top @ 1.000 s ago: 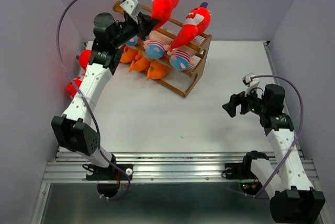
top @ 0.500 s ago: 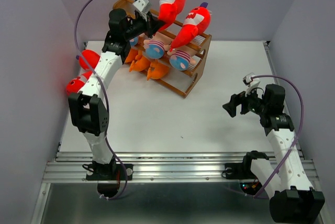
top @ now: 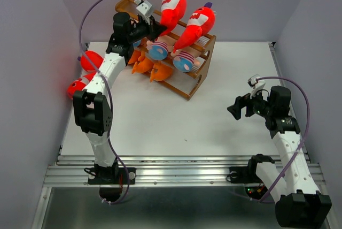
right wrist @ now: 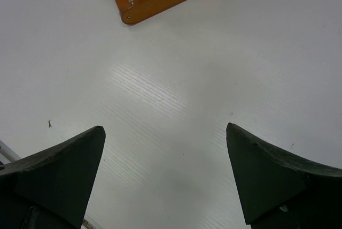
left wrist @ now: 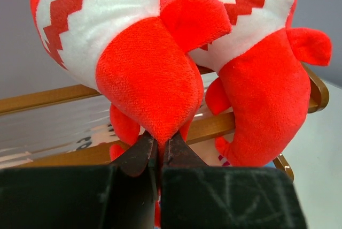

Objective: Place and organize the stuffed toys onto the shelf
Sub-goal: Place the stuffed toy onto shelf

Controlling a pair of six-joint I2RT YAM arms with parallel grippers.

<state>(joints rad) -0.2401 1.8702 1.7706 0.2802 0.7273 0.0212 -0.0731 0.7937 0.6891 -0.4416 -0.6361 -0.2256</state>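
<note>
Red shark [left wrist: 141, 79], tail pinched by left gripper [left wrist: 158, 144], right gripper [right wrist: 164, 130] spread wide

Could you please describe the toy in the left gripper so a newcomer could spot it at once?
Find the brown wooden shelf; two red toothy sharks lean on its top tier. The one you want is the red shark nearer the left arm. Only this one has the left gripper shut on its lower tip; its neighbour is untouched.

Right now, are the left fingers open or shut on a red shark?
Shut: the left wrist view shows the left fingers pinching the nearer red shark at its tip.
</note>
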